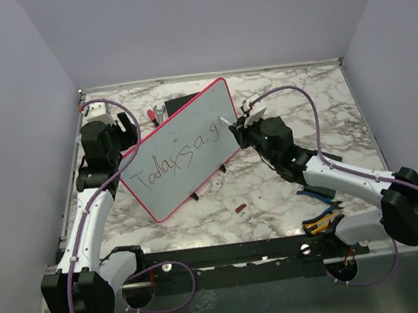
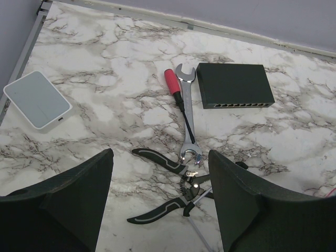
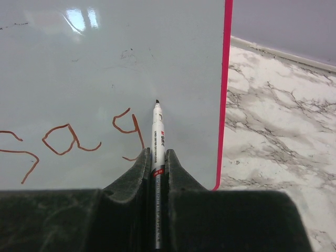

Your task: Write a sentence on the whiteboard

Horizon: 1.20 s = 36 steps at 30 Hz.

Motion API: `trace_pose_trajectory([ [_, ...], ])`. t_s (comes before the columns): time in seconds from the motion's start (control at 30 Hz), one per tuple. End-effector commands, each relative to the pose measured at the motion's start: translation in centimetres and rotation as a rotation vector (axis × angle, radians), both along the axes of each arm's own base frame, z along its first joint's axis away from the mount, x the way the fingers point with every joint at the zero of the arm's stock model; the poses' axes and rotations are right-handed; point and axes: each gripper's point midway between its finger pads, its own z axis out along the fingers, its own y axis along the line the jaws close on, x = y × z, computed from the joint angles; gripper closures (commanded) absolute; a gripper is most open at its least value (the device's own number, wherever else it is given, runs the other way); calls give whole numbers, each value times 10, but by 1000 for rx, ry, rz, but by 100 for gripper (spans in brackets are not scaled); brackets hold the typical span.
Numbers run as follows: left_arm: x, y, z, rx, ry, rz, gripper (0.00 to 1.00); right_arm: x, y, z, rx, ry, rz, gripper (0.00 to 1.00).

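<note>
The whiteboard [image 1: 197, 120], pink-framed, stands tilted on small black feet in the middle of the table. Dark lettering [image 1: 182, 156] on it reads "Today is a g". My right gripper [image 1: 239, 126] is at the board's right end, shut on a white marker [image 3: 158, 131]. In the right wrist view the marker tip points at the board [image 3: 105, 63] just right of the "g" [image 3: 128, 131]; I cannot tell whether it touches. My left gripper [image 1: 119, 133] sits behind the board's left end. Its jaws [image 2: 160, 154] stand wide open and empty; the board is out of the left wrist view.
Behind the board lie black-handled pliers [image 2: 163, 184], a wrench [image 2: 186, 115], a red-handled screwdriver [image 2: 176, 92], a black box [image 2: 235, 85] and a small white device [image 2: 37, 98]. A small red-brown piece [image 1: 240, 208] and more hand tools [image 1: 318, 219] lie near the front right.
</note>
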Motion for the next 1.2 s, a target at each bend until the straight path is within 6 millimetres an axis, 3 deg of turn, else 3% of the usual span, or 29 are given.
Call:
trace_pose_trajectory([
  [0.0, -6, -7, -8, -3, 22, -32, 26, 10, 5, 17, 17, -45, -1, 99],
  [0.13, -6, -7, -7, -3, 20, -30, 26, 10, 5, 19, 18, -51, 0, 100],
  [0.33, -6, -6, -7, -2, 21, -29, 26, 1, -10, 34, 39, -75, -32, 100],
  [0.5, -6, -7, -7, -2, 20, -31, 26, 8, -19, 31, 7, -78, -85, 99],
  [1.17, -6, -8, -7, -4, 18, -36, 26, 24, -6, 45, -22, -122, -63, 99],
])
